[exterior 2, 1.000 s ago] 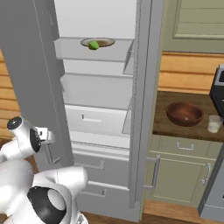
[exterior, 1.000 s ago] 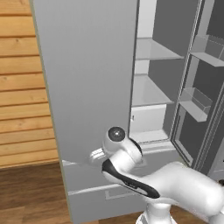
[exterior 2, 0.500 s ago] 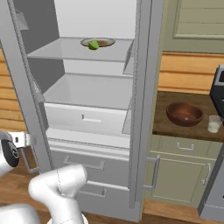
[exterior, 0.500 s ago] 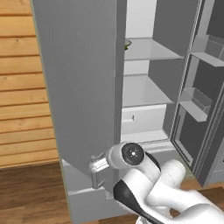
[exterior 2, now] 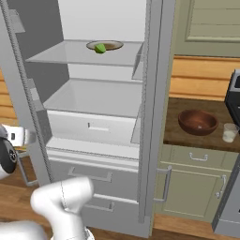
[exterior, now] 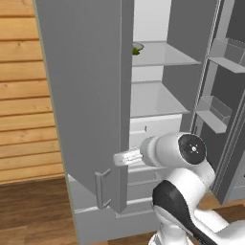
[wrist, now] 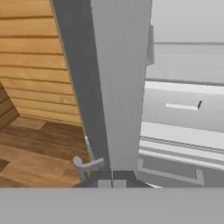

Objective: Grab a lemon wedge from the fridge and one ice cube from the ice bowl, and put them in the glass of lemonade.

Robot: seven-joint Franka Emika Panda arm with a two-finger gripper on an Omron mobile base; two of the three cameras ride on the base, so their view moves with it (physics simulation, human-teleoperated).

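- Because the wedge had to come from inside, the left door (exterior: 81,95) of the fridge (exterior 2: 159,93) stood swung out, its bar handle (exterior: 102,189) low on the outer face.
- At that door's edge sat the claw (wrist: 112,183), its tips pressed fully together with nothing between them; whether they touched the door edge I could not tell.
- On the upper shelf (exterior 2: 65,54) the lemon wedge (exterior 2: 100,48) lay just in front of a pale plate (exterior 2: 112,45), well above the claw and not yet fetched.
- Further right, on the dark table (exterior 2: 173,133), the ice bowl (exterior 2: 198,122) waited with the glass of lemonade (exterior 2: 229,132) just beside it, judged handy for the later drop.
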